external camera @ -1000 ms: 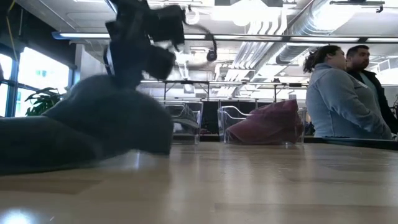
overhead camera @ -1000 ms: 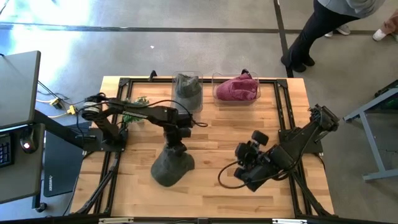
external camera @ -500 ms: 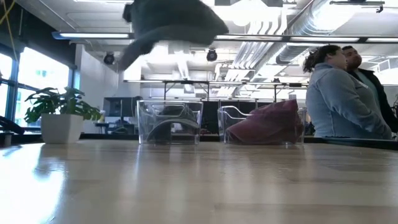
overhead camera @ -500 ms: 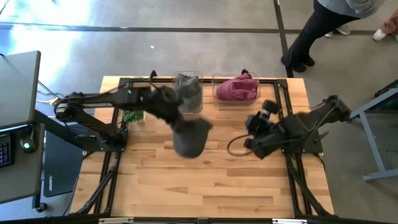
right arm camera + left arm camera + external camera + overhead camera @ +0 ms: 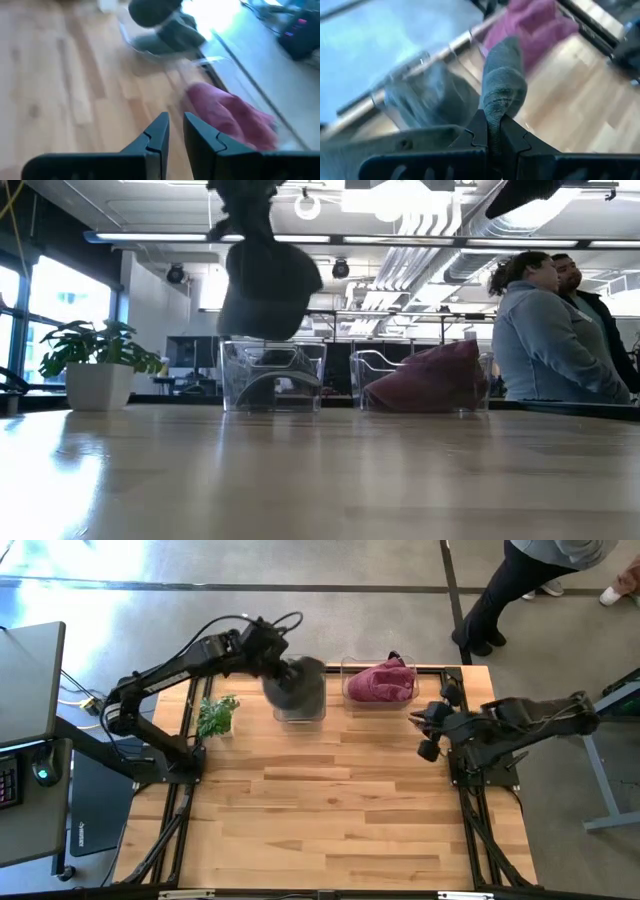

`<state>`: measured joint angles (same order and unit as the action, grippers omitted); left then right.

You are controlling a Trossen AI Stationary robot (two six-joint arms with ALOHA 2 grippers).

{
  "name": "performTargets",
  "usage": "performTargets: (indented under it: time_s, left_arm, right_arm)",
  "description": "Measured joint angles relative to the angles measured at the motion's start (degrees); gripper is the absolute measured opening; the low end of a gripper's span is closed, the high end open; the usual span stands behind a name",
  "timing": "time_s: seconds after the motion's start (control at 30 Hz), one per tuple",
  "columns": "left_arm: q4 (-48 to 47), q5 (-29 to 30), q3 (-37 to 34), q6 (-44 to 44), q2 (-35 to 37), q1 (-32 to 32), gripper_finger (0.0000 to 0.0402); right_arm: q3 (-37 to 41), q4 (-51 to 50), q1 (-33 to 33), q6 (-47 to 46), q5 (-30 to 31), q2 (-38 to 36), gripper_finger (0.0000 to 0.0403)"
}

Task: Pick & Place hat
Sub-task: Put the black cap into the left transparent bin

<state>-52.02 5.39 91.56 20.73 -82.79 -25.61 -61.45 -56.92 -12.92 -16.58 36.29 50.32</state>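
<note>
A dark grey hat [image 5: 296,687] hangs in the air from my left gripper [image 5: 273,662], which is shut on it above the left clear bin [image 5: 318,712] at the table's far edge. In the low view the hat [image 5: 268,285] dangles over that bin [image 5: 272,376], which has another grey hat inside. The right clear bin [image 5: 352,672] has a maroon hat [image 5: 381,681] in it. My right gripper [image 5: 431,732] hovers near the table's right side; in its own wrist view its fingers [image 5: 176,131] stand a narrow gap apart with nothing between them. My left gripper pinches a fold of the hat's knitted cloth [image 5: 494,116] between its two fingers; one layer or several, I cannot tell. The fingers slant downward from the table's left. The hat is lifted clear of the table and hangs slack below the fingers [image 5: 247,220].
A small potted plant [image 5: 215,716] stands at the far left of the table. Bare wood [image 5: 320,810] fills the middle and near part. People [image 5: 545,330] stand beyond the table's far right corner.
My left gripper has risen and swung from the table's middle toward its far edge, carrying the grey hat off the wood; the hat now hangs over the left bin. My right gripper has drawn back from the near middle toward the table's right and far side.
</note>
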Motion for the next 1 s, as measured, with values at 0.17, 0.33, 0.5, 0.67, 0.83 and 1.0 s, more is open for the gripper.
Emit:
performTargets:
  time_s: [0.17,0.33,0.5,0.67,0.83,1.0]
  left_arm:
    - [4.1,-4.8,-1.0,-2.7,-3.2,-3.0,0.0003]
    - [5.4,-4.6,-0.9,-3.1,-6.6,-3.9,0.0002]
    - [6.1,-5.3,-0.9,-4.5,-9.1,-4.4,0.0002]
    - [9.3,-8.5,-0.9,-4.9,-11.7,-4.4,0.0003]
    - [8.4,-9.8,-0.9,-6.4,-13.8,-4.4,0.0004]
    - [8.6,-9.1,-0.9,-7.5,-16.1,-4.5,0.0005]
  right_arm:
    - [4.3,8.3,1.8,2.6,-5.0,-5.8,0.0043]
    - [5.8,12.9,3.0,5.1,-5.2,-7.4,0.0035]
    - [5.6,16.8,5.3,9.2,-5.2,-6.2,0.003]
    - [5.6,19.9,9.0,11.6,-5.5,-3.8,0.0026]
    - [5.6,23.5,13.3,11.3,-10.5,-0.5,0.0023]
    - [5.6,27.8,15.7,8.2,-13.8,3.0,0.0026]
